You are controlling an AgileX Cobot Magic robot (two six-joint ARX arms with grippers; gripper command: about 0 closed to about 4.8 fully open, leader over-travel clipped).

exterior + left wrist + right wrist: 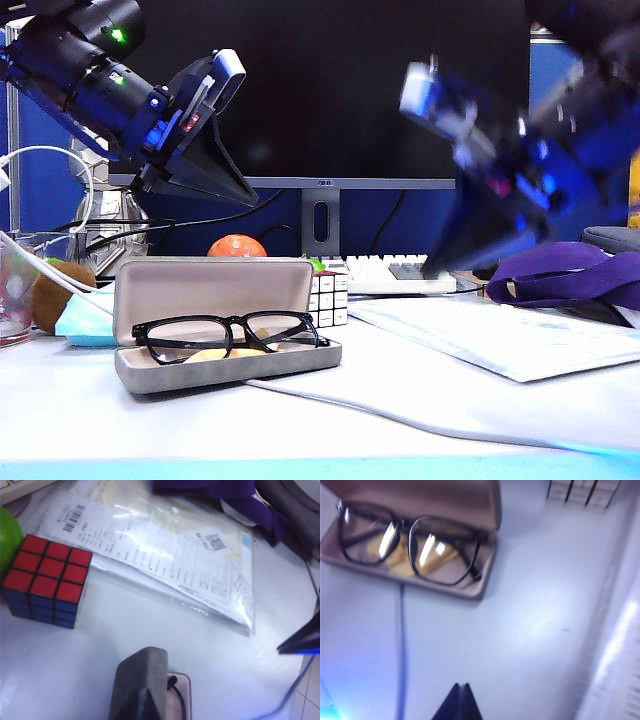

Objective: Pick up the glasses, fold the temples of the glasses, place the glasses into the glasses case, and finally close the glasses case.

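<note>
The glasses case lies open on the white table left of centre, its lid standing up at the back. The glasses rest inside it over a pale yellow cloth, lenses tilted up on the front rim. From the right wrist I see the glasses in the case, temples tucked behind the frame. My left gripper hangs shut above the lid, holding nothing. My right gripper, blurred, is in the air right of the case; its tips are shut and empty.
A Rubik's cube stands just right of the case. Papers in a plastic sleeve and a purple strap lie to the right. A keyboard, an orange and a monitor stand behind. A white cable runs along the front.
</note>
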